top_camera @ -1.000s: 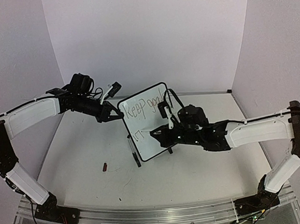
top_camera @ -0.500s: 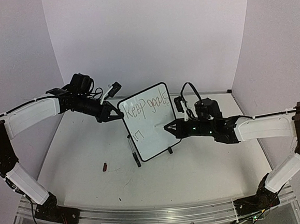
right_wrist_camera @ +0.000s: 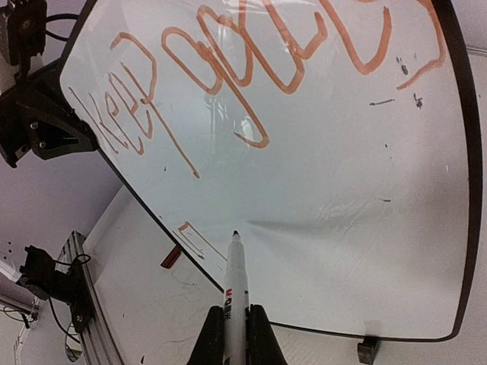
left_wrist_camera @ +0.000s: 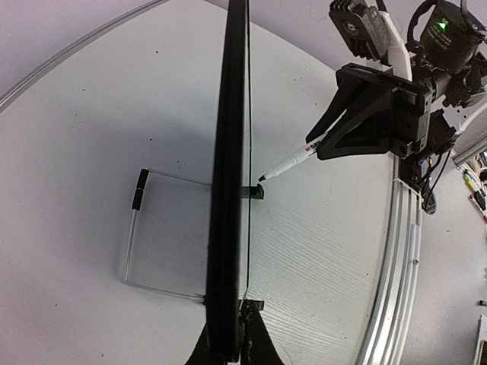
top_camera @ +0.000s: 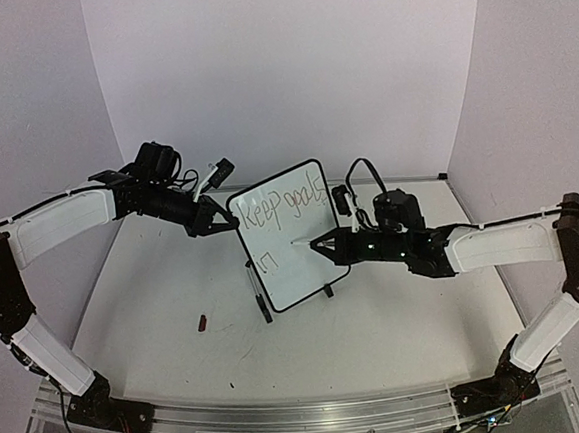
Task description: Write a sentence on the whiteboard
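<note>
Whiteboard [top_camera: 287,242] stands upright on its black feet [top_camera: 265,309] near the middle of the white desk [top_camera: 378,320], between the two arms, its written face turned toward the right arm. The sentence [top_camera: 287,205] so far reads "Keep goals" along the top of the board, with a small angular mark lower down near the left edge; in the right wrist view the strokes [right_wrist_camera: 243,84] look orange.

The left claw [top_camera: 213,223] is at the board's upper left edge. In the left wrist view the board [left_wrist_camera: 232,190] appears edge-on, with that claw [left_wrist_camera: 232,350] clenched around its frame.

The right claw [top_camera: 322,246] reaches in from the right, level with the middle of the board. It is clenched on a white marker [top_camera: 307,243] that points at the written face below the first line. From the right wrist camera the marker [right_wrist_camera: 234,289] sticks out between the two fingers [right_wrist_camera: 209,342], its dark tip aimed at bare white surface [right_wrist_camera: 342,190] under the word "goals". The left wrist view shows the tip of the marker [left_wrist_camera: 285,163] just beside the face, with a thin gap between them.

A small dark red piece [top_camera: 203,323] lies on the desk to the board's left, well apart from both claws.
</note>
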